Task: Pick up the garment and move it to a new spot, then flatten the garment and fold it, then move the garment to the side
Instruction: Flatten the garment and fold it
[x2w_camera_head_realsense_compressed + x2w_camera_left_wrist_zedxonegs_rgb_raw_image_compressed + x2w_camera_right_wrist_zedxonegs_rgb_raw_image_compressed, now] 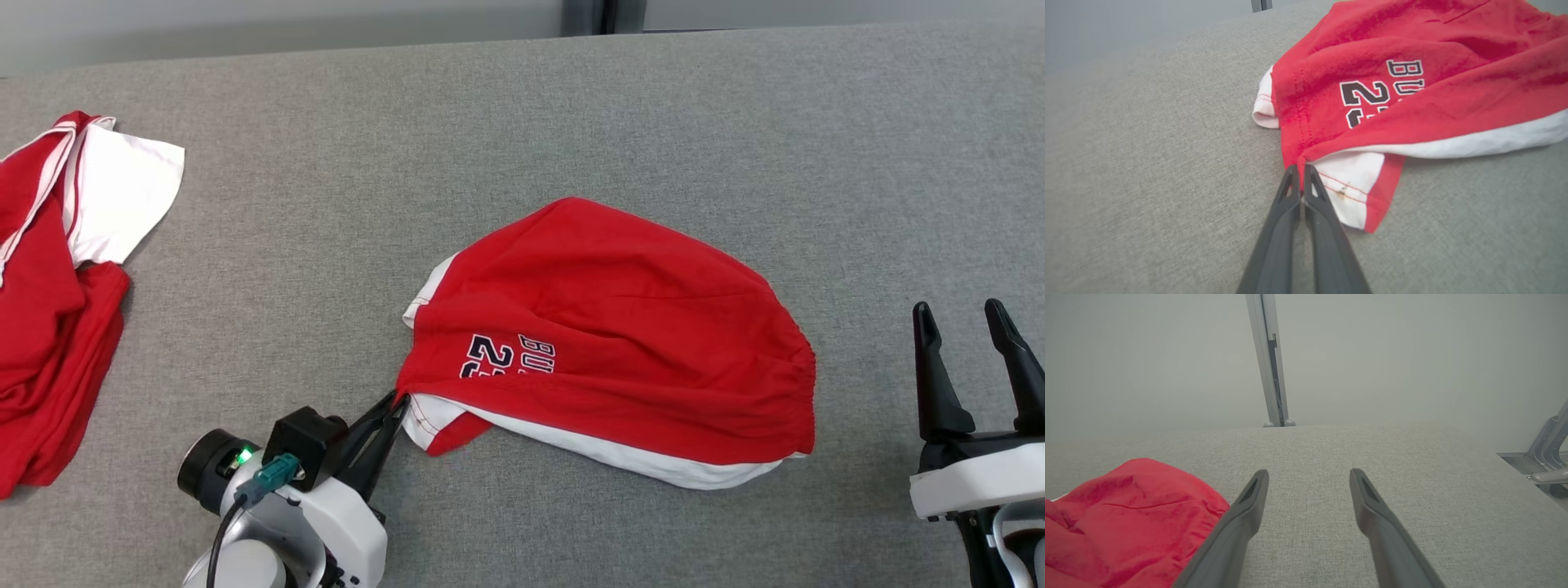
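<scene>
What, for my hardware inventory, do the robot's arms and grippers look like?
The left gripper has two long, dark, tapering fingers with triangular cut-outs near the tips, on a white wrist shell carrying a green light and a teal connector with black cable. The right gripper looks the same.

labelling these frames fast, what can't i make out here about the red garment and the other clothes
- Print on the red garment: a fold covers everything past "BU" and "2", head and left wrist views.
- Pile of red and white clothes: cut off by the head view's left edge.
- How much cloth the left gripper pinches: its shut fingers hide it, left wrist view.
</scene>
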Controlling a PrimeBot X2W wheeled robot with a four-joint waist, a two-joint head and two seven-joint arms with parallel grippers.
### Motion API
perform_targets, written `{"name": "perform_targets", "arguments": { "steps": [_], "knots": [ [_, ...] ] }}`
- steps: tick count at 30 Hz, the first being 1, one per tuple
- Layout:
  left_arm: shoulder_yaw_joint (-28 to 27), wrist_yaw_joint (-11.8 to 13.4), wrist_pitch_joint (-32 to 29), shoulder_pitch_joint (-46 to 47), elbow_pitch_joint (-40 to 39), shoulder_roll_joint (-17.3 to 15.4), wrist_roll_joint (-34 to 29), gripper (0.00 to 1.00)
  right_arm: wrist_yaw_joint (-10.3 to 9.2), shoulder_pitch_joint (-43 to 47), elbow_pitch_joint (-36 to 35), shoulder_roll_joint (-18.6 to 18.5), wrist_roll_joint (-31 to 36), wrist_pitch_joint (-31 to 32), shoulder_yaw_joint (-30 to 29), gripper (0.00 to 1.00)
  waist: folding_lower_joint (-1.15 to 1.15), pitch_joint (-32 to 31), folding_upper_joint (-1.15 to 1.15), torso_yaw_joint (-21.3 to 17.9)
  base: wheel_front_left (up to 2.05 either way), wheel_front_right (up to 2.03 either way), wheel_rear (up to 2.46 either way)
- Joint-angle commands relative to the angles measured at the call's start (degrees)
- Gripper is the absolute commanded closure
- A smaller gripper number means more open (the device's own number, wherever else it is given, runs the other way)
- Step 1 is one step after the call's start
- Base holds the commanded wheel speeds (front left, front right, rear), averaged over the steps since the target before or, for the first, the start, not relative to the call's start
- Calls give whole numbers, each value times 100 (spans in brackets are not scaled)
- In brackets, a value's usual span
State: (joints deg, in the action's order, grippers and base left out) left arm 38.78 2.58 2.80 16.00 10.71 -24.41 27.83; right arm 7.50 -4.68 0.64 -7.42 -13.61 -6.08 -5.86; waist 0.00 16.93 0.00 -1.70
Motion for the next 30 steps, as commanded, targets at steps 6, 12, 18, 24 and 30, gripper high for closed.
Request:
{"name": "perform_targets", "arguments": {
  "steps": [6,12,18,24,30],
  "knots": [
    [-208,177,312,-262,-116,150,258,0,-1,-1,64,-68,-6,36,65,0,0,-174,0,40,0,0,0],
    [-632,444,854,-517,-209,278,542,0,-1,71,59,-113,33,62,194,0,0,-434,0,88,0,0,0],
    [-1216,729,1190,-743,-381,449,687,0,-1,189,47,-117,44,125,276,0,0,-726,0,165,0,0,0],
    [-1819,771,1238,-1002,-545,503,716,0,-1,365,77,-139,71,156,340,0,0,-977,0,222,0,0,0],
    [-2052,621,1239,-1226,-574,399,569,0,-1,492,62,-117,109,196,388,0,0,-1075,0,225,0,0,0]
  ]
}}
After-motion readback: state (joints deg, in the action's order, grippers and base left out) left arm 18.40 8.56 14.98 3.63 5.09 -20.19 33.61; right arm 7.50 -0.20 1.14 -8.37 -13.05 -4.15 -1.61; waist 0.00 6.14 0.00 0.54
